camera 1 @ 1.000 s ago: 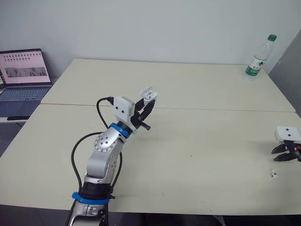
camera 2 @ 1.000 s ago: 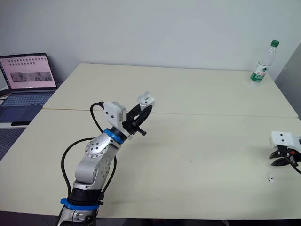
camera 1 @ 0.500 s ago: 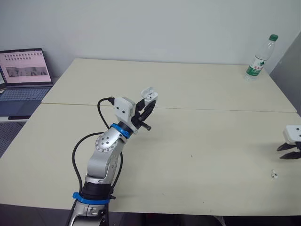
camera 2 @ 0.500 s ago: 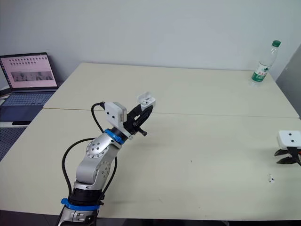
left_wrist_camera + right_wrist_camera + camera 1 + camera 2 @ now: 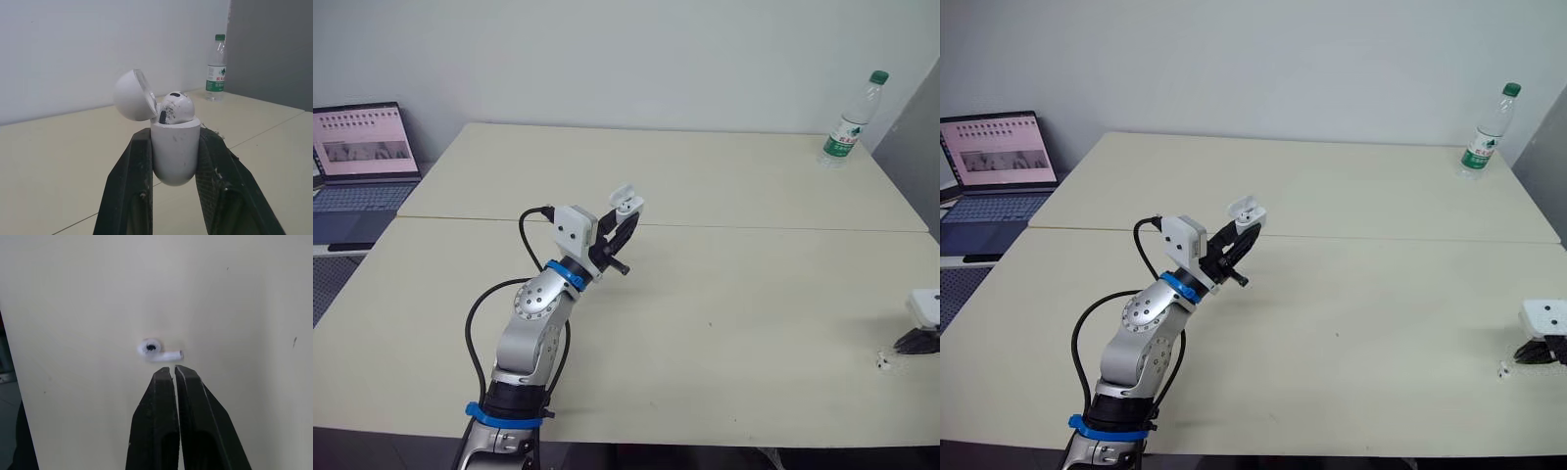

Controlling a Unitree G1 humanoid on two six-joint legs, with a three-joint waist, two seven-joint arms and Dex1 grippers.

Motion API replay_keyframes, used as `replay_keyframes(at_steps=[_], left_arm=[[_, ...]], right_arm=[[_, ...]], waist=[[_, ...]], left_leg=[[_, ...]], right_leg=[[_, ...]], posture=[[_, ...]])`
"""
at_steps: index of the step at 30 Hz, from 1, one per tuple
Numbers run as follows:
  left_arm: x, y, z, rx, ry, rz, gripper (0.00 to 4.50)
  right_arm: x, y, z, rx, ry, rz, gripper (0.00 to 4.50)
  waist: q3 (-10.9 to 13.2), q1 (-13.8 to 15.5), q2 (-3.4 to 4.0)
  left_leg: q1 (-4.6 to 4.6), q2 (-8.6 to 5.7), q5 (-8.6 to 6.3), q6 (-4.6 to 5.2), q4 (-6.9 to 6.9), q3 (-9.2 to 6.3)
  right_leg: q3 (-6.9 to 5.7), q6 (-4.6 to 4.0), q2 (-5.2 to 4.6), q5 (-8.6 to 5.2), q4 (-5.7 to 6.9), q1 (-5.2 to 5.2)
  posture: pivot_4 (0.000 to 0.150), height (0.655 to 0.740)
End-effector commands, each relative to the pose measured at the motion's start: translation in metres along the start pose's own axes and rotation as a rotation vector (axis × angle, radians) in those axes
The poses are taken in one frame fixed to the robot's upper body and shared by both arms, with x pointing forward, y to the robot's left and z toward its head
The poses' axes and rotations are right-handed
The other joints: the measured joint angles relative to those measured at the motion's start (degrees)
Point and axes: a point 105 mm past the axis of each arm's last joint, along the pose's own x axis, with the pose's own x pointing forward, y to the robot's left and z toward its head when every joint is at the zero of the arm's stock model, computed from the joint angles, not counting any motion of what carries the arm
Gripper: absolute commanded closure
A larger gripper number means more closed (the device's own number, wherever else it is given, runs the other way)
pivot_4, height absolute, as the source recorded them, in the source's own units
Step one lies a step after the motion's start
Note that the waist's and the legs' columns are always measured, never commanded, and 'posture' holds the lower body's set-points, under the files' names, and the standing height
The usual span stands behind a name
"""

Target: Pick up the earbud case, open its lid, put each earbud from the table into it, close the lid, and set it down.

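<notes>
My left gripper [image 5: 623, 223] is shut on the white earbud case [image 5: 626, 202] and holds it up over the middle-left of the table. In the left wrist view the case [image 5: 174, 149] sits between the two black fingers with its lid [image 5: 131, 95] swung open and one earbud [image 5: 176, 107] seated inside. A second white earbud [image 5: 881, 362] lies on the table at the near right. My right gripper [image 5: 916, 341] is just beside it; in the right wrist view its fingers are shut together [image 5: 174, 373], empty, with that earbud [image 5: 157, 351] just beyond the tips.
A plastic water bottle [image 5: 850, 121] stands at the table's far right corner. An open laptop [image 5: 367, 162] sits on a lower surface to the left. A seam [image 5: 754, 228] crosses the cream table. The table's near edge runs close to the right gripper.
The right gripper has moved nearer to the earbud on the table, and its fingers, spread before, are now together. The left gripper with the case has barely shifted.
</notes>
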Motion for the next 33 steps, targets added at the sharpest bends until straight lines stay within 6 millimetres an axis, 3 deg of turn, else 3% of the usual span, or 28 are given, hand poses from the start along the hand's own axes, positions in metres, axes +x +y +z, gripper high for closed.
replay_keyframes(at_steps=[1, 9, 24, 33], left_arm=[[0.002, -0.002, 0.016, 0.029, -0.053, -0.009, 3.71], [0.000, 0.000, 0.015, 0.034, -0.046, -0.012, 3.71], [-0.001, 0.000, 0.015, 0.034, -0.041, -0.009, 3.71], [-0.001, 0.000, 0.014, 0.033, -0.039, -0.013, 3.71]], right_arm=[[-0.008, 0.004, 0.010, 0.012, -0.039, 0.029, 4.45], [0.002, 0.016, 0.012, 0.027, -0.041, 0.087, 4.45], [0.002, 0.013, -0.004, 0.045, 0.018, 0.065, 4.45], [-0.002, 0.008, 0.003, 0.078, -0.014, 0.048, 4.45]], waist=[[0.0, 0.1, 0.00], [0.0, 0.1, 0.00], [0.0, 0.1, 0.00], [0.0, 0.1, -0.01]], left_leg=[[-0.01, 0.00, 0.00, 0.00, 0.00, -0.02], [-0.02, -0.01, 0.00, 0.00, 0.01, -0.02], [-0.01, -0.02, 0.00, 0.00, 0.01, -0.01], [-0.02, -0.02, 0.00, 0.00, 0.01, -0.02]], right_leg=[[-0.01, 0.01, 0.00, -0.01, 0.00, 0.00], [-0.01, 0.05, 0.00, -0.03, 0.00, 0.00], [0.00, 0.07, 0.01, -0.05, 0.00, 0.00], [0.00, 0.07, 0.01, -0.05, 0.00, 0.00]], posture=[[0.150, 0.7400], [0.150, 0.7400], [0.150, 0.7400], [0.150, 0.7400]])
